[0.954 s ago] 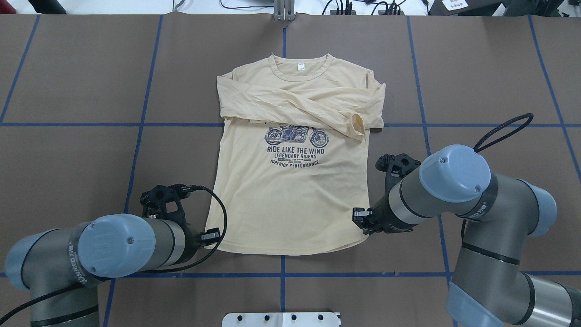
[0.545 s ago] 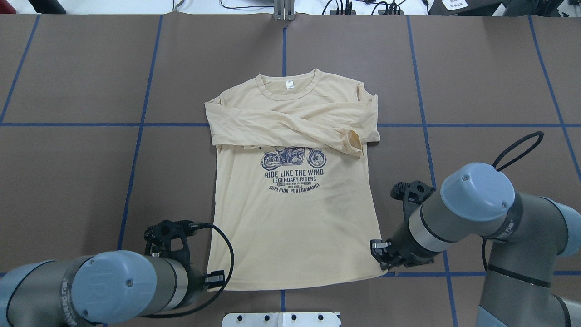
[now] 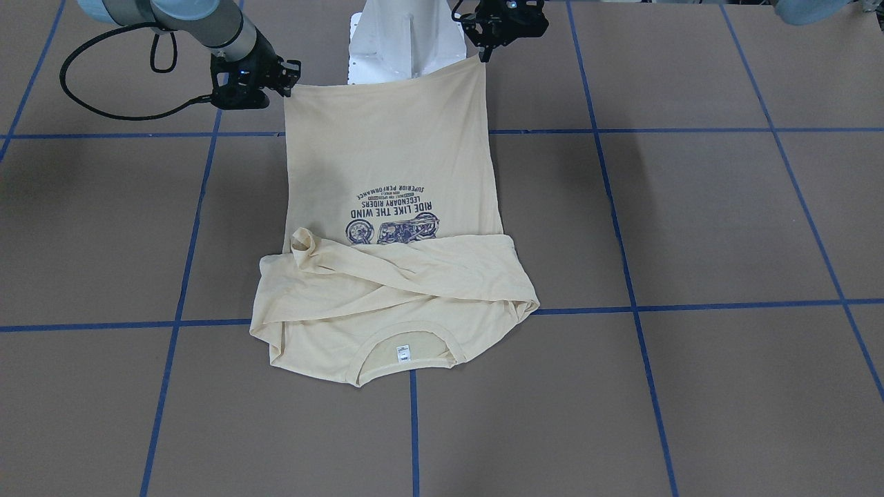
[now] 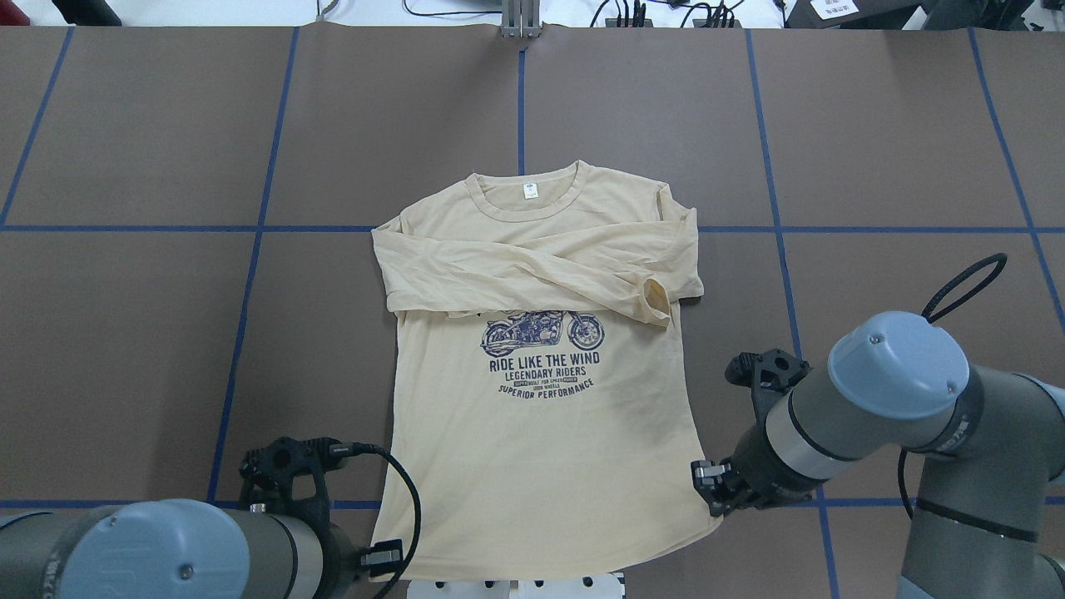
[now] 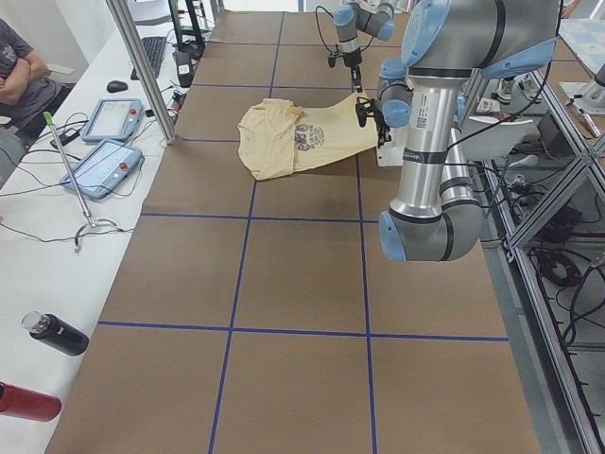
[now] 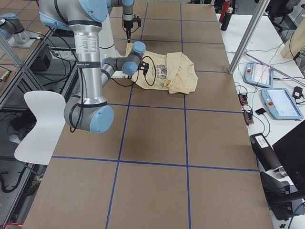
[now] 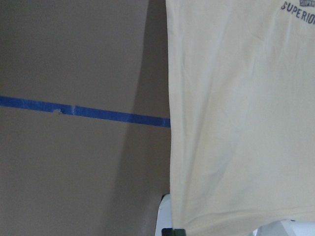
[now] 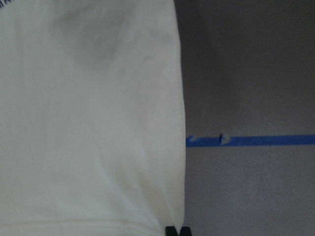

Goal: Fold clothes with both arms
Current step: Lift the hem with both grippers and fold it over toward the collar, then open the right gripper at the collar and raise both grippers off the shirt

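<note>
Across the table (image 3: 690, 207), from the front-facing camera, the shirt (image 3: 390, 166) is lying print-up with both sleeves (image 3: 407, 273) crossing over the chest, so that part of the fold is looking done. The right gripper (image 3: 284, 83) is pinching one hem corner and the left gripper (image 3: 483, 52) the other, jaws narrowed onto the cloth. The lower body is stretching taut between them toward the white base plate (image 3: 387, 34).

From overhead, the neck label (image 4: 529, 190) is pointing away from the robot. The hem is reaching the near table edge, with both grippers sitting at its outer corners and clamping fabric.

From the left-end camera, the shirt is showing small beside the base, with the near arm bending down to it; the jaws are reading too small to judge there. The right-end camera is giving the same layout from the other side, the sleeved end lying farthest from the base.

From the left wrist camera, the cloth's side edge is running down to dark fingertips (image 7: 173, 231) at the bottom, with a blue tape line (image 7: 83, 112) crossing beside it. The right wrist camera is showing the opposite edge ending at its own fingertips (image 8: 171, 231).

Judging by this, the sleeve folds are finished and the body fold is only starting: the hem is waiting to be carried up to the collar, perhaps with one more halving after.
</note>
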You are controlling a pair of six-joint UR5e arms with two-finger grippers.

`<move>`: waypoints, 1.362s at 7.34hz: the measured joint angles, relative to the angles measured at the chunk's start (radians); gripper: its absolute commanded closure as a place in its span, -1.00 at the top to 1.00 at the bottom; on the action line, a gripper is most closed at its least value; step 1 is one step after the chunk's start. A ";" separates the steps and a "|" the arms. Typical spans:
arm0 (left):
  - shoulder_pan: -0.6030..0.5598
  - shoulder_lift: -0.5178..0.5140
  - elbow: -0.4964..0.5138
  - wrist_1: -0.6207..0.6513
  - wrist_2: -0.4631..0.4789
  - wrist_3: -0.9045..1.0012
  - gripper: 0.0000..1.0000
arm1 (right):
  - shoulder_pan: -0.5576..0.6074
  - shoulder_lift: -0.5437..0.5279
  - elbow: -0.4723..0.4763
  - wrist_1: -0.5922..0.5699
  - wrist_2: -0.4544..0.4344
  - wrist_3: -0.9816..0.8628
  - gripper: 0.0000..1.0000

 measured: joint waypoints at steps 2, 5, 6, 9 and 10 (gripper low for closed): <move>-0.132 -0.038 0.005 0.028 -0.031 0.079 -1.00 | 0.162 0.068 -0.041 -0.002 0.018 -0.082 -1.00; -0.404 -0.148 0.142 0.024 -0.105 0.276 -1.00 | 0.434 0.205 -0.197 -0.003 0.134 -0.248 -1.00; -0.499 -0.191 0.218 0.010 -0.130 0.348 -1.00 | 0.483 0.279 -0.288 -0.003 0.147 -0.268 -1.00; -0.620 -0.279 0.543 -0.245 -0.156 0.422 -1.00 | 0.520 0.474 -0.559 0.005 0.143 -0.300 -1.00; -0.625 -0.290 0.640 -0.353 -0.157 0.421 -1.00 | 0.521 0.502 -0.626 0.036 0.138 -0.304 -1.00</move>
